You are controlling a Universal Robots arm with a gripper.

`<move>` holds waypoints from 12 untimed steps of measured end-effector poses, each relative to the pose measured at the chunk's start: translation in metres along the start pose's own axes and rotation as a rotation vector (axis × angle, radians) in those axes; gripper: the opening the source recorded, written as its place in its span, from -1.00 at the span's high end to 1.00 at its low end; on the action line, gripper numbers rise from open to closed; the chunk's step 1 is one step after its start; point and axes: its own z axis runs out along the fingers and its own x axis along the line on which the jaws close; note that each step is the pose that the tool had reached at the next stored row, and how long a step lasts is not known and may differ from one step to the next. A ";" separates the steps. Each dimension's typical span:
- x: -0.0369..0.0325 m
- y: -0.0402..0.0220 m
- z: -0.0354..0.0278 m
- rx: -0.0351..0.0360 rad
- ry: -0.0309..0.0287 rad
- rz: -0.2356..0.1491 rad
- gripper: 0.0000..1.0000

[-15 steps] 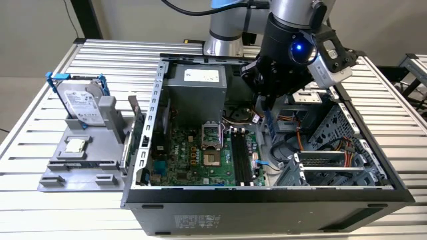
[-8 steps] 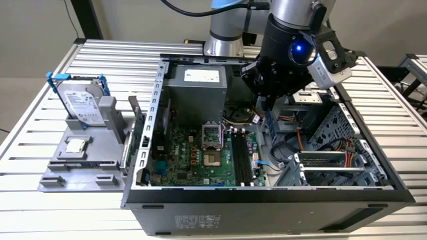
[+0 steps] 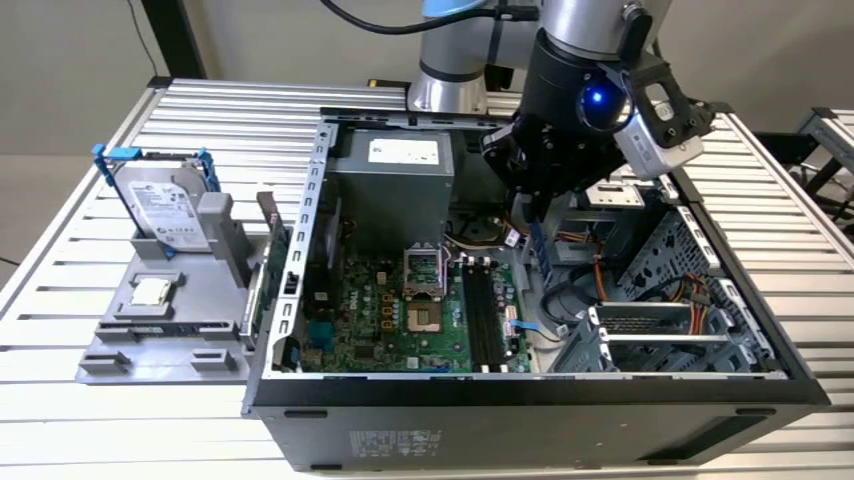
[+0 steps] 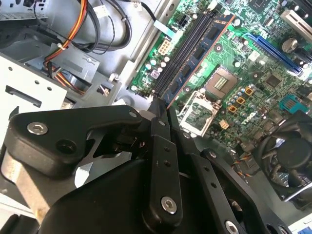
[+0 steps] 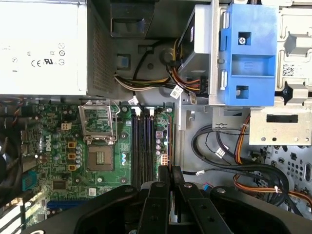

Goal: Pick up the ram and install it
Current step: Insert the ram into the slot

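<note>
Over the open PC case (image 3: 694, 250), at 1 o'clock from the slots (image 5: 142, 146), my fingers (image 4: 161, 122) grip the ram (image 4: 195, 53) edgewise.

White label with small certification marks on the power supply (image 5: 39, 48); printed stickers on the hard drive (image 3: 167, 210) and case front (image 3: 394, 440), none legible.

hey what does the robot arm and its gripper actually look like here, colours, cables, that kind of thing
The arm is silver-grey metal tubing with a light blue joint cap, and a thick black cable loops off it. Near the wrist, a black housing carries a glowing blue light beside a silver-grey camera block. The gripper is matte black, with angular linkage arms, slim flat fingers and silver screws and pivot pins.
</note>
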 end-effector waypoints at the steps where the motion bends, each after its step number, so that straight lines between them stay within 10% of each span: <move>1: 0.0000 -0.0001 0.0006 0.0009 0.0000 0.002 1.00; 12: 0.0010 -0.0003 0.0158 0.0031 -0.0026 0.025 1.00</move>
